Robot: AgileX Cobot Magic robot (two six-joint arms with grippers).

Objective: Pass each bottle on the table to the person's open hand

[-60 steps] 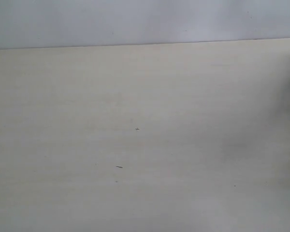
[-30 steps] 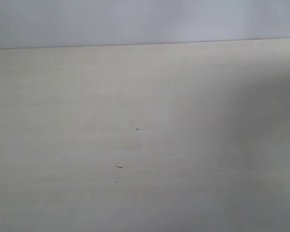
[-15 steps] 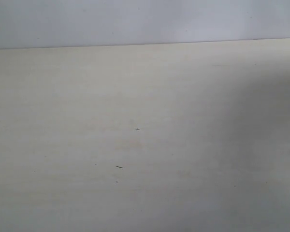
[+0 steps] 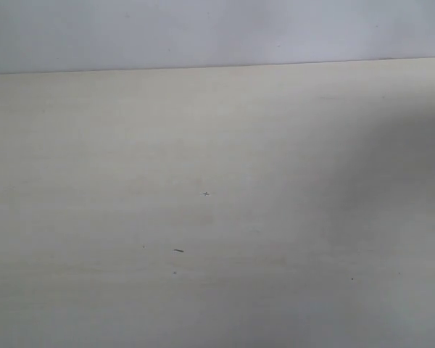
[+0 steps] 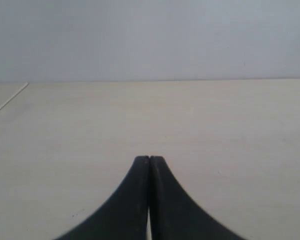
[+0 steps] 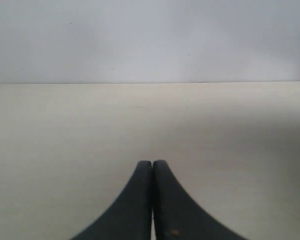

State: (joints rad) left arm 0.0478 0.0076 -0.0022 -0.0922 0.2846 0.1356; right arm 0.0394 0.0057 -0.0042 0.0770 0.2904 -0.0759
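Across the exterior view, table (image 4: 94,181) fills nearly everything: pale beige, flat, bare surface from 9 o'clock to 3 o'clock. Wall (image 4: 203,32), grey-white, runs as a band along 12 o'clock; the table's far edge meets it in a straight line.

Marks on the tabletop: small cross-shaped speck (image 4: 206,193) near centre; short dark dash (image 4: 178,251) at about 7 o'clock from it; tiny dot (image 4: 351,278) out toward 4 o'clock. Soft grey shadow (image 4: 413,167) spreads in from 3 o'clock.

Left gripper (image 5: 149,158): black fingers pressed together tip to tip, nothing between them, pointing out over the tabletop toward the wall. Thin pale line (image 5: 10,99) crosses the surface well to one side of it.

Right gripper (image 6: 153,162): same posture, fingers closed flat against each other, holding nothing, high over the table.

Bottles and open hand: whereabouts cannot be told from these three views.
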